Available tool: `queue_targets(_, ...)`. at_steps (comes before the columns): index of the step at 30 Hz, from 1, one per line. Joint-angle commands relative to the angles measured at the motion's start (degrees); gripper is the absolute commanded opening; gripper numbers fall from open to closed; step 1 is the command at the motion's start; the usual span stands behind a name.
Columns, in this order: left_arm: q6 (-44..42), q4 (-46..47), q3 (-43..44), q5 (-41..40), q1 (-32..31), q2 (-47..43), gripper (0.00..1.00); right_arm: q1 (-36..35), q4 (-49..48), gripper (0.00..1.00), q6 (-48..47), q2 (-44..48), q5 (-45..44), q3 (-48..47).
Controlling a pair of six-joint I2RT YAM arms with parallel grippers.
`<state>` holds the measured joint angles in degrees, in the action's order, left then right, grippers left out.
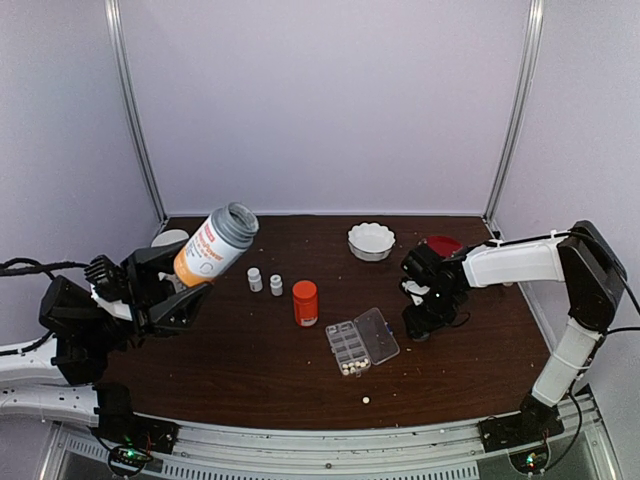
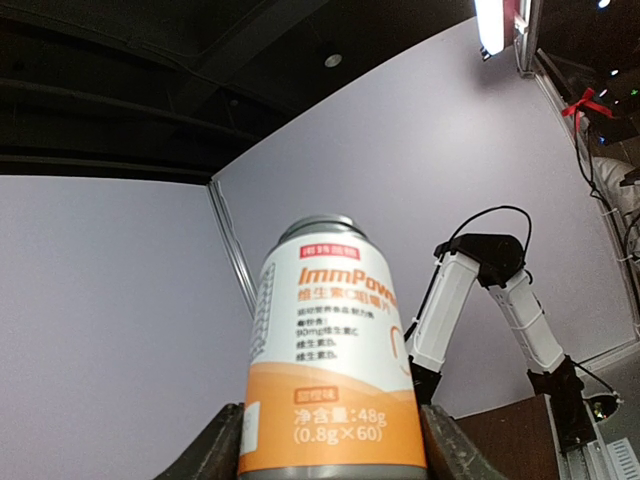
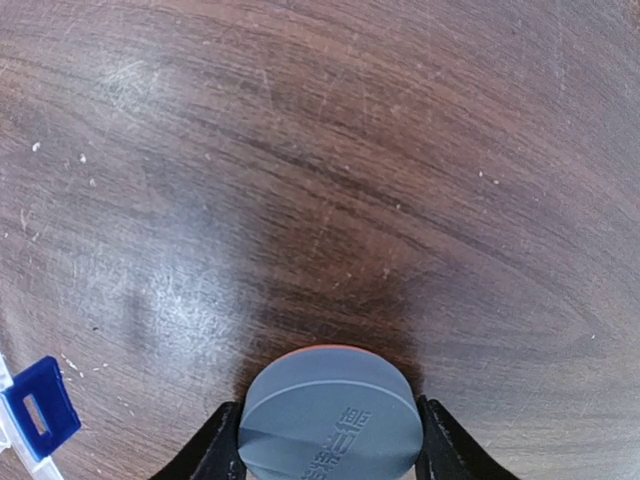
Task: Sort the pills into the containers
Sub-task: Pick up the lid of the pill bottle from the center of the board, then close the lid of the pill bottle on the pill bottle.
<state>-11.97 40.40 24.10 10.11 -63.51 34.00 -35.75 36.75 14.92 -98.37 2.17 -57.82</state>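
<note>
Nearby, orange bottle (image 1: 305, 302) stands beside organizer (image 1: 345, 340).

Soft, even light fills the top view. A strip lamp (image 2: 490, 25) glares upper right in the edge-bent left wrist view. The table (image 3: 400, 150) lies shadowed at lower centre in the right wrist view.
</note>
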Motion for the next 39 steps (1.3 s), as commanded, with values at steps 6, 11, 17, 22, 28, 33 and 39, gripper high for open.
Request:
queue_targets(6, 0.1, 1.6, -0.4, -0.5, -0.4, -1.8, 0.0, -0.3, 1.8, 0.46, 0.2, 5.5, -1.9, -1.9)
queue_targets(11, 0.6, 2.3, -0.2, 0.3, -0.4, -0.8, 0.0, -0.4, 4.2, 0.4, 0.0, 13.6, -1.7, -4.0)
queue_targets(17, 3.3, 6.4, 0.2, 2.0, -0.4, 3.7, 0.0, -0.4, 3.1, 0.38, -0.7, 24.1, 6.2, -6.8)
queue_targets(22, 8.5, 14.6, 0.1, 5.0, -0.4, 10.4, 0.0, -1.0, -8.1, 0.36, -0.3, 32.9, 23.7, -8.7)
queue_targets(28, 14.9, 22.1, 1.7, 8.6, -0.4, 19.0, 0.0, -5.2, -26.1, 0.34, 4.1, 36.0, 39.1, -10.9)
queue_targets(33, 19.0, 22.6, 3.0, 7.6, -0.4, 22.6, 0.0, -11.5, -25.3, 0.33, -3.5, 35.1, 38.3, -15.0)
queue_targets(39, 22.7, 15.6, 5.4, 5.8, -0.4, 22.5, 0.0, -15.3, -24.0, 0.33, -10.5, 34.4, 40.4, -15.3)
